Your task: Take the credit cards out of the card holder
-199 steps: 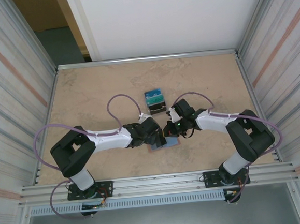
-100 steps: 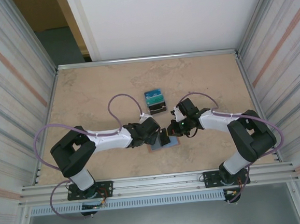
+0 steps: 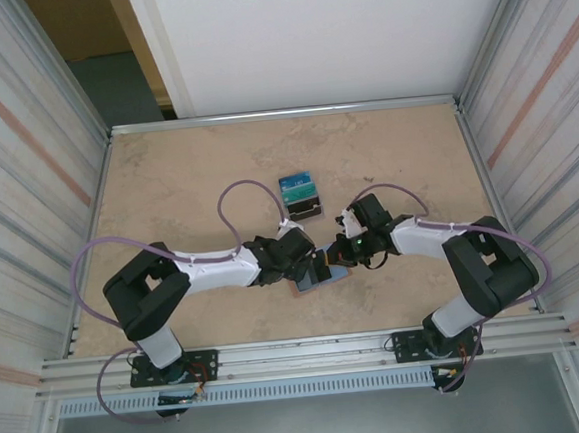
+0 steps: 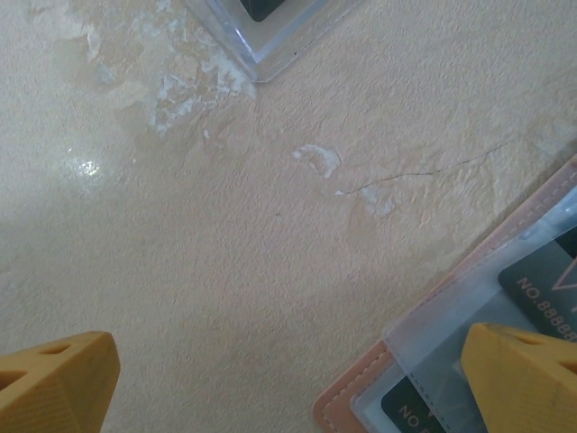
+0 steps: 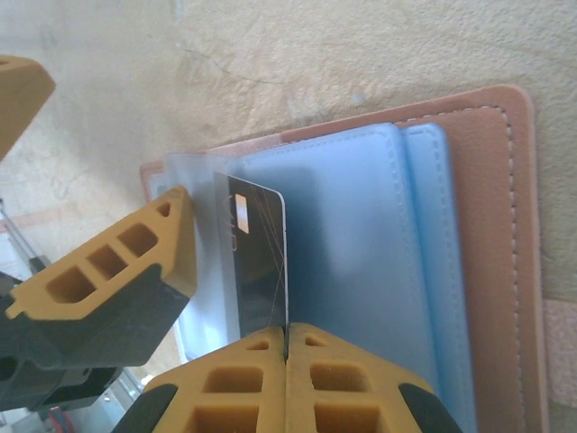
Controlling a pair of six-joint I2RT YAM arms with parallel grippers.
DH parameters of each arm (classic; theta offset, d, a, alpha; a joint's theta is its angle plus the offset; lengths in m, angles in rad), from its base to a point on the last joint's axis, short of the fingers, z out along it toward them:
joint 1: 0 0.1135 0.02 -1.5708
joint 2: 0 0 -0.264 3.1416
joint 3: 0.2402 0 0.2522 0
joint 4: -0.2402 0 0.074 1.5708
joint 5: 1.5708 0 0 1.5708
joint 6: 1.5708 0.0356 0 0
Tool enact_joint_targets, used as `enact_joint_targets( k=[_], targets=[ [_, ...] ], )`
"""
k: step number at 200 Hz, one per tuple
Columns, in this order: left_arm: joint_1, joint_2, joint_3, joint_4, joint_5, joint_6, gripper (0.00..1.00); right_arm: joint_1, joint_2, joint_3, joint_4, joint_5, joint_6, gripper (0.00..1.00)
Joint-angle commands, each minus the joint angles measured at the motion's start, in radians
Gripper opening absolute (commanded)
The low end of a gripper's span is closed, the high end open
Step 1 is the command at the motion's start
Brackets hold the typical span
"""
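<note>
- Right end effector (image 5: 287,337) is pinching the dark card (image 5: 259,262), jaws closed, over the holder (image 5: 491,234) lying open on the table (image 5: 361,54).
- Left end effector (image 4: 288,361) is gaping empty, one finger (image 4: 518,370) over the holder.
- Pulling straight, holder pinned, is likely working best.

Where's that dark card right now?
In the right wrist view, the dark card sits pinched in the right gripper, over the open pink card holder near the table's front middle.
</note>
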State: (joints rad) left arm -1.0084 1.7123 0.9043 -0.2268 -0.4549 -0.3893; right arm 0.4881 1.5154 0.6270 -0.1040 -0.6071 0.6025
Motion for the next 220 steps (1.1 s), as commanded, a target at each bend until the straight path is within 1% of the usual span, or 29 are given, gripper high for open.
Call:
enact_joint_targets(
  k=[1, 27, 61, 110, 117, 121, 131, 156, 180, 196, 220],
  targets=[
    [-0.007, 0.046, 0.005, -0.038, 0.005, 0.006, 0.99, -0.016, -0.031, -0.041, 0.052, -0.057, 0.042, 0.02],
    [-0.009, 0.06, 0.007, -0.046, 0.002, 0.009, 0.99, -0.032, -0.034, -0.073, 0.138, -0.118, 0.081, 0.09],
    [-0.009, 0.062, 0.009, -0.05, 0.003, 0.009, 0.99, -0.033, -0.02, -0.082, 0.182, -0.133, 0.096, 0.16],
    [-0.012, 0.055, 0.008, -0.052, 0.002, 0.007, 0.99, -0.033, 0.028, -0.084, 0.231, -0.151, 0.103, 0.17],
    [-0.012, 0.056, 0.008, -0.052, 0.002, 0.006, 0.99, -0.034, 0.036, -0.084, 0.242, -0.158, 0.105, 0.19],
    [-0.012, 0.056, 0.008, -0.051, 0.001, 0.007, 0.99, -0.034, 0.04, -0.085, 0.248, -0.163, 0.106, 0.22],
    [-0.012, 0.054, 0.007, -0.052, 0.002, 0.006, 0.99, -0.033, 0.046, -0.085, 0.257, -0.166, 0.107, 0.23],
    [-0.014, 0.053, 0.006, -0.052, 0.001, 0.004, 0.99, -0.033, 0.054, -0.085, 0.265, -0.17, 0.109, 0.21],
    [-0.016, 0.048, 0.005, -0.054, 0.001, 0.0, 0.99, -0.033, 0.058, -0.078, 0.253, -0.157, 0.105, 0.13],
    [-0.015, 0.042, 0.002, -0.057, -0.006, 0.0, 0.99, -0.037, 0.048, -0.071, 0.208, -0.131, 0.088, 0.07],
    [-0.015, 0.035, -0.004, -0.068, -0.015, -0.001, 0.99, -0.05, 0.002, -0.058, 0.119, -0.078, 0.049, 0.02]
  ],
)
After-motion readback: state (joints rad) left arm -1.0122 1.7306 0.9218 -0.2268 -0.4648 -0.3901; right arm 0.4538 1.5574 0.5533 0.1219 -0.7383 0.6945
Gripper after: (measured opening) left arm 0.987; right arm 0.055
